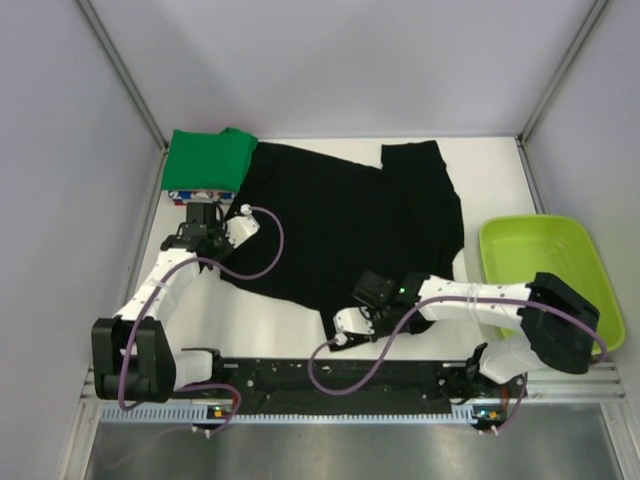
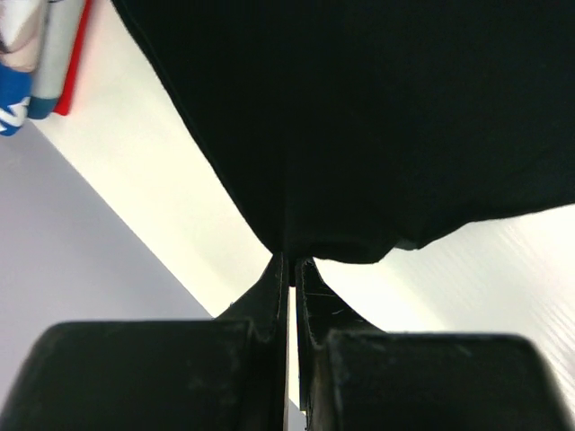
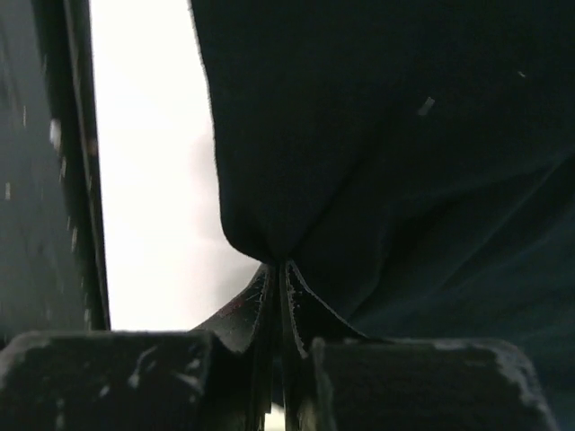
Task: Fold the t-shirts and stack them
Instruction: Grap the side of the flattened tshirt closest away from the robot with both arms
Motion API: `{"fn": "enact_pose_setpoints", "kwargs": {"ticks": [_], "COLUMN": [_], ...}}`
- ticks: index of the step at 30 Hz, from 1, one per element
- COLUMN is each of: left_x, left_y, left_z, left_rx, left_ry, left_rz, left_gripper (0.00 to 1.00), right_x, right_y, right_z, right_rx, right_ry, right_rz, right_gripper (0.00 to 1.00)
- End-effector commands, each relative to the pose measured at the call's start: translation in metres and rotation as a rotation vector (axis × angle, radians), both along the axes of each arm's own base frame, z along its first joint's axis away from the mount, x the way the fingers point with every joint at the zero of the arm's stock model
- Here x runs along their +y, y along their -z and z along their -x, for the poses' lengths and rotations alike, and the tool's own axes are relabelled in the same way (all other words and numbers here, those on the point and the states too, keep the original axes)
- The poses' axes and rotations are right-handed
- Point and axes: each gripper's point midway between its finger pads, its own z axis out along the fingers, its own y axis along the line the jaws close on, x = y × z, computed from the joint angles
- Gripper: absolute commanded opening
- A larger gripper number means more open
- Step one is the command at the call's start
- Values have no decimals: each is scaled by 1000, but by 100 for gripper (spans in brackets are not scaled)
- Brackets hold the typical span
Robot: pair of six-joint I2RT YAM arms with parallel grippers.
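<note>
Lab robot cell: grey panel walls, aluminium frame post, white table

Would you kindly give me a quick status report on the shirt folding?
Both shut: left claw, right claw, on black t-shirt edges. Shirt spread out, unfolded. Nothing obstructing.

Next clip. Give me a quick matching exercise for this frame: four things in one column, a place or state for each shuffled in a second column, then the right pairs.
Column 1
1. black t-shirt
2. green t-shirt
3. lime-green tub
4. right gripper

Column 2
a. folded, at the far left corner
b. shut, pinching black cloth at the near edge
c. spread out in the middle
d. standing at the right edge

Pairs: 1-c, 2-a, 3-d, 4-b
</note>
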Motion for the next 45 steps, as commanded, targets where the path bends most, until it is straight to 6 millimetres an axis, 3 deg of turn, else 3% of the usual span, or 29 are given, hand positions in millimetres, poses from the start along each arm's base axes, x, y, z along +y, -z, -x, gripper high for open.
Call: {"fn": "enact_pose_setpoints", "kwargs": {"ticks": [1, 6, 7, 11, 13, 14, 16, 18, 21, 23, 28, 30, 34, 39, 40, 42, 44, 45], "left_x": [-12, -35, -36, -32, -32, -34, -36, -37, -36, -36, -33, -33, -32, -30, -29, -28, -28, -28], "left_y": [8, 34, 38, 43, 43, 42, 40, 39, 40, 41, 42, 42, 42, 41, 40, 38, 36, 34], "left_z": [31, 93, 101, 111, 110, 109, 108, 107, 105, 104, 104, 103, 103, 102, 101, 102, 100, 98], "left_rx": [106, 331, 351, 346, 334, 333, 330, 326, 320, 321, 325, 320, 320, 330, 326, 322, 308, 302], "left_ry": [95, 285, 303, 304, 294, 292, 286, 279, 264, 253, 238, 237, 235, 230, 229, 232, 238, 239], "left_rz": [46, 127, 129, 106, 111, 122, 136, 142, 145, 144, 133, 131, 130, 119, 113, 104, 103, 103], "left_gripper": [0, 0, 0, 0, 0, 0, 0, 0, 0, 0, 0, 0, 0, 0, 0, 0, 0, 0], "right_x": [-91, -123, -126, -139, -127, -107, -64, -35, -7, 6, 41, 57, 62, 72, 72, 70, 60, 52], "right_y": [-24, -21, -20, -24, -34, -48, -82, -96, -82, -72, -56, -58, -58, -59, -63, -73, -69, -61], "right_z": [18, 40, 40, 23, 21, 22, 37, 59, 96, 109, 110, 105, 104, 109, 103, 99, 100, 100], "right_rx": [-36, 4, -4, -121, -136, -128, -50, 18, 92, 149, 191, 192, 179, 204, 196, 199, 221, 231], "right_ry": [-93, -218, -233, -283, -287, -276, -290, -351, -478, -456, -202, -43, 124, 279, 395, 554, 720, 807], "right_rz": [288, 291, 293, 340, 281, 190, -18, -117, -138, -180, -320, -369, -361, -363, -358, -348, -350, -342], "right_gripper": [0, 0, 4, 53, 61, 63, 76, 76, 73, 70, 61, 57, 50, 53, 53, 61, 66, 74]}}
